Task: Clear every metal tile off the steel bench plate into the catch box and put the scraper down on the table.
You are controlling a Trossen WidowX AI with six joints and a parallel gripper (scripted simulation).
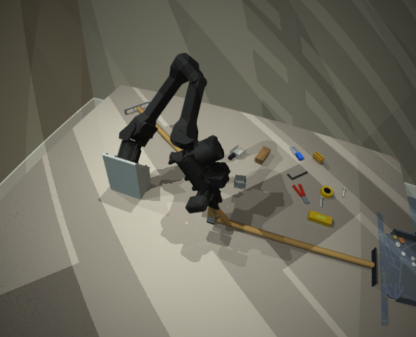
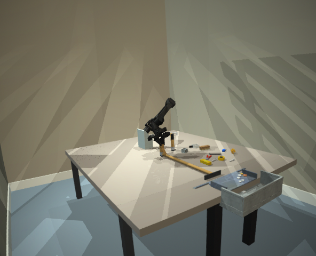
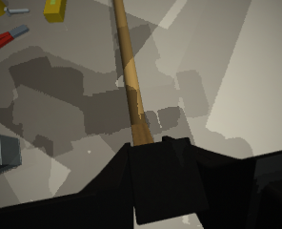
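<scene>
The long scraper has a wooden handle, an upright grip at its near end and a wide black blade. My gripper is shut on that grip. The blade is just short of the blue steel plate; whether it touches the table is unclear. Several pale round tiles, an orange tile and a yellow one lie on the plate. The grey catch box hangs at its far end; its inside is partly hidden.
Raised walls flank the plate. A second wooden-handled tool lies beside the arm. A yellow block, tape roll, red pliers, brown block and small grey box lie beside the handle.
</scene>
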